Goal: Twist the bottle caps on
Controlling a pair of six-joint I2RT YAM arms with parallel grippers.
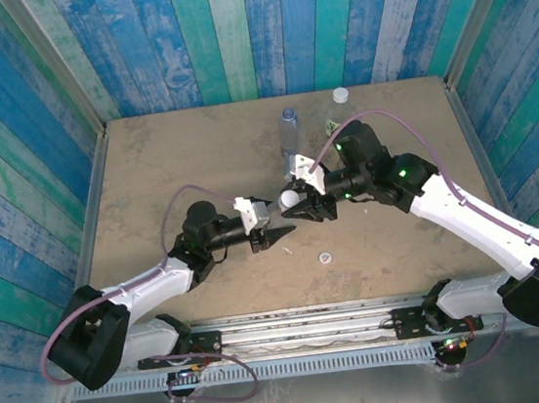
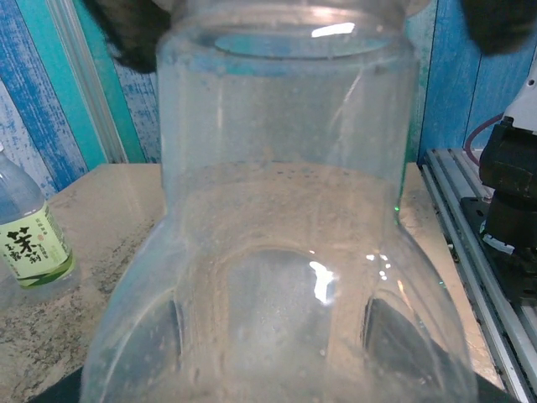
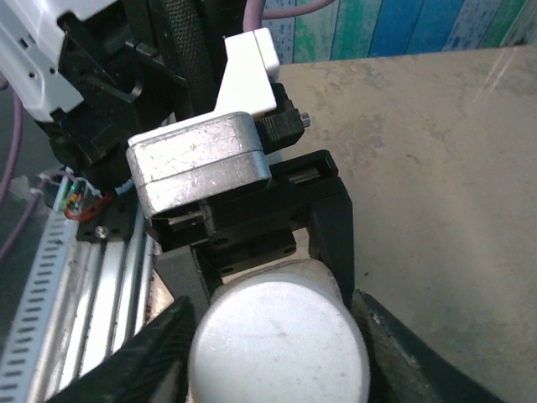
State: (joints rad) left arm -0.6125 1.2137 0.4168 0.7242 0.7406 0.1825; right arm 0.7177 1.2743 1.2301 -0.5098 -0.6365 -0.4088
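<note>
The left end effector (image 1: 266, 233) and the right end effector (image 1: 300, 209) meet nose to nose above the middle of the surface (image 1: 167, 165). A blue bottle (image 1: 290, 132) stands upright at 12 o'clock from them, and a loose cap (image 1: 326, 257), small, round and pale, lies at 5 o'clock. In the left wrist view a labelled bottle (image 2: 29, 243) stands at 8 o'clock; its green label carries dark characters I cannot read.

The left end effector is closed around a clear bottle (image 2: 285, 210), ribbed, thin-walled and glossy, with its neck pointing up. A plain white cap (image 3: 277, 340), flat-topped and scuffed, sits on that neck between the right fingers (image 3: 143, 361). They flank it closely; whether they press on it I cannot tell.

The surface is speckled tan, walled by blue-green planks (image 1: 229, 29).
</note>
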